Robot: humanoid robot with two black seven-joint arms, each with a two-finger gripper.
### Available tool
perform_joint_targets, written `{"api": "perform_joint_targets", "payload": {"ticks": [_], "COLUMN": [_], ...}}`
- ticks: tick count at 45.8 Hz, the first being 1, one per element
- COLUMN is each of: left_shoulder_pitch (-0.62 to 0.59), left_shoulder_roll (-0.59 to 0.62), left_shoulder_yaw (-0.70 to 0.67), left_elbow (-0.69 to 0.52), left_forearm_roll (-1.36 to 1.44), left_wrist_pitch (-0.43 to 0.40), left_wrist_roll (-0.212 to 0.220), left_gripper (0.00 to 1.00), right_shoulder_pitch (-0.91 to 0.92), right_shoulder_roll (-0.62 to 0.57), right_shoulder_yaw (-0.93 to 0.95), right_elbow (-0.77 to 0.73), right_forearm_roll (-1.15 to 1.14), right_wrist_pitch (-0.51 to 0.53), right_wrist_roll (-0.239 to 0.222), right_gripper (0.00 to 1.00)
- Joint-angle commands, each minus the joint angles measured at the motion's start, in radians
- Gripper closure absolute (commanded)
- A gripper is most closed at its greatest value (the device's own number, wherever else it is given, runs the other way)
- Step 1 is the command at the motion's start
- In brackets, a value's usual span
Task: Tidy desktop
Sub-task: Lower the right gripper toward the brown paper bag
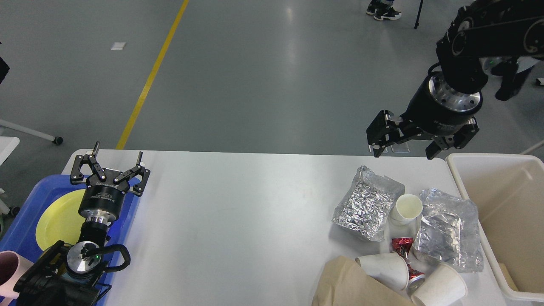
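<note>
The white desktop (pixel 238 212) fills the lower part of the head view. Litter lies at its right end: two crumpled foil bags (pixel 367 204) (pixel 448 231), an upright paper cup (pixel 407 208), two tipped paper cups (pixel 384 267) (pixel 440 289), a crushed red can (pixel 403 246) and a brown paper bag (pixel 352 284). My right gripper (pixel 404 149) hangs open and empty above the table's far edge, just beyond the foil bags, fingers pointing down. At the far right edge of the blue tray, my left gripper (pixel 118 152) is open and empty.
A cream bin (pixel 505 221) stands off the desktop's right end. On the left, a blue tray (pixel 25 221) carries a yellow plate (pixel 57 221), with a pink mug (pixel 8 272) at the lower left corner. Grey floor with a yellow line lies beyond.
</note>
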Motion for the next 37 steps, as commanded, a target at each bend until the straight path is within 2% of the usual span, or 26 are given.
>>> {"api": "perform_joint_targets", "payload": {"ticks": [1,12,20,26,37], "left_shoulder_pitch": [0.002,0.002,0.002,0.0,0.0], "left_shoulder_roll": [0.0,0.0,0.0,0.0,0.0], "left_shoulder_yaw": [-0.001,-0.001,-0.001,-0.001,-0.001], "left_elbow": [0.0,0.0,0.0,0.0,0.0], "left_forearm_roll": [0.0,0.0,0.0,0.0,0.0], "left_wrist_pitch": [-0.004,-0.005,-0.004,-0.004,-0.004], "left_wrist_roll": [0.0,0.0,0.0,0.0,0.0], "left_gripper": [0.04,0.04,0.04,0.04,0.04], "right_shoulder_pitch": [0.053,0.034,-0.097,-0.254,-0.522], "right_shoulder_roll": [-0.015,-0.04,-0.027,0.035,0.149], "right_shoulder_yaw": [0.033,0.084,0.155,0.228,0.331], "right_elbow": [0.083,0.161,0.16,0.144,0.126], "right_forearm_roll": [0.002,0.005,0.024,0.065,0.084], "right_wrist_pitch": [0.05,0.044,-0.012,-0.162,-0.4], "right_wrist_roll": [-0.002,0.0,-0.005,-0.037,-0.163], "right_gripper": [0.0,0.0,0.0,0.0,0.0]}}
